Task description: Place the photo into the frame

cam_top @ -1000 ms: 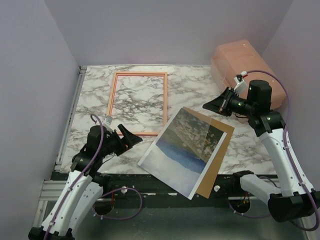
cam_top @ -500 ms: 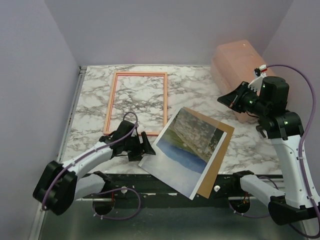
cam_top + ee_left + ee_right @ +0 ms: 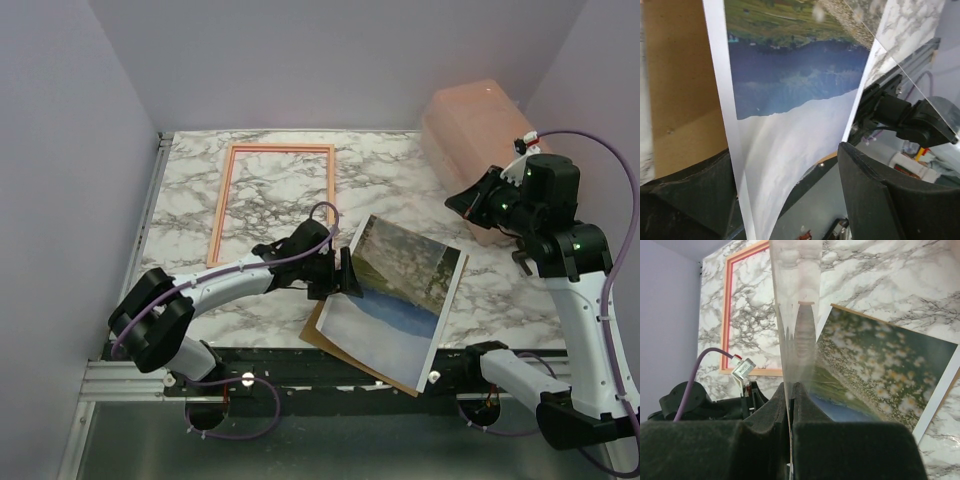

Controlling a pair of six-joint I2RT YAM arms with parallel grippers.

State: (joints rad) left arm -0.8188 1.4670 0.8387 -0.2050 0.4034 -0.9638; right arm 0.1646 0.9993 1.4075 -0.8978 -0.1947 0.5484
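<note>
Landscape-print paper photo (image 3: 395,290) at 5 o'clock on marble worktop (image 3: 400,180), atop brown backing board (image 3: 680,100). Left gripper (image 3: 345,272) open astride its 9 o'clock edge: pinch paper only. Right gripper (image 3: 790,390) clamps clear sheet (image 3: 795,290).

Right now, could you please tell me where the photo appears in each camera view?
Top external: the photo is at the table's near edge, right of centre.
Left wrist: it fills the middle, running top to bottom.
Right wrist: lower right, picture side up.
Shared landmark: the marble table.
</note>
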